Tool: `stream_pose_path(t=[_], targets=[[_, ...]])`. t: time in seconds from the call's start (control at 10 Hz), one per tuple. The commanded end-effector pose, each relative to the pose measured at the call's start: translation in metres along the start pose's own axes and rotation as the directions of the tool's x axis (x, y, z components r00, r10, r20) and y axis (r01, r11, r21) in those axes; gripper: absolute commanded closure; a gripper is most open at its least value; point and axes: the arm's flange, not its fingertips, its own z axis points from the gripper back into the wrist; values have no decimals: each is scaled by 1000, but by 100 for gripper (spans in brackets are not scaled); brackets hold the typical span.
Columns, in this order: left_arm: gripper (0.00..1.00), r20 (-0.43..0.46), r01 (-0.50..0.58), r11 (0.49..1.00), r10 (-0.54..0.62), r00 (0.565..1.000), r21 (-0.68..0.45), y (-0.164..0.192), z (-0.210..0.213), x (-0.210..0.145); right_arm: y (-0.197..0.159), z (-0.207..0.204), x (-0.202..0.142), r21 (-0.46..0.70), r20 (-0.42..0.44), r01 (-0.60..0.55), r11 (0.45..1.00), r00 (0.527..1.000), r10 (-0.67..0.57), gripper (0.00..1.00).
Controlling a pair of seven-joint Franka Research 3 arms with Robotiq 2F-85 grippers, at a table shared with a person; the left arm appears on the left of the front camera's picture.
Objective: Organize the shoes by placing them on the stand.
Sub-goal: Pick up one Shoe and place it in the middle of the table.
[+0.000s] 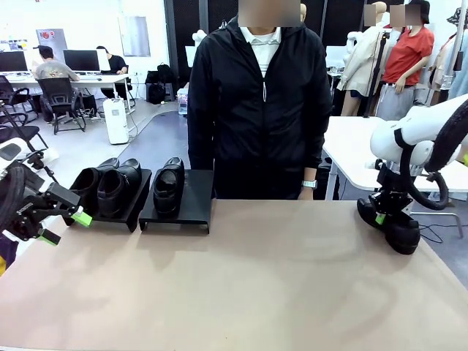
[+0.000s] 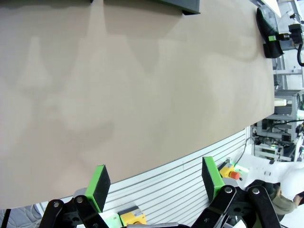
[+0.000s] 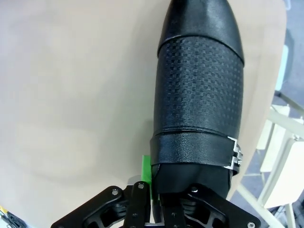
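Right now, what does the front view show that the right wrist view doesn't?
Front view: three shoes on two black stands, two on the left one, one on the right, a person behind, the open left pincer. Right wrist view: the fourth shoe's textured upper and buckled strap. Shared: the right pincer shut on that shoe at the table's edge.

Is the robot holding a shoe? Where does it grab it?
Yes. The right gripper pinches the last shoe by its back opening edge. The left gripper holds nothing.
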Motion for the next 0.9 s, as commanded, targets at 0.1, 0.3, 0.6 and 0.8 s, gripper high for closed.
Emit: stream_pose_path(t=[0.1, 0.3, 0.6, 0.8], targets=[[0, -4, 4, 1000, -4, 1000, 4, 3, 2, -3, 0, 20, -3, 7, 29, -12, 1000, 1000, 11, 100], [0, -4, 4, 1000, -4, 1000, 4, 3, 2, -3, 4, 55, -22, 34, 58, -14, 999, 998, 12, 100], [0, -4, 4, 1000, -4, 1000, 4, 3, 2, -3, 41, 137, -114, 51, 55, 67, 996, 996, -70, 100], [0, -4, 4, 1000, -4, 1000, 4, 3, 2, -3, 73, 149, -187, 37, 80, 120, 992, 989, -122, 100]])
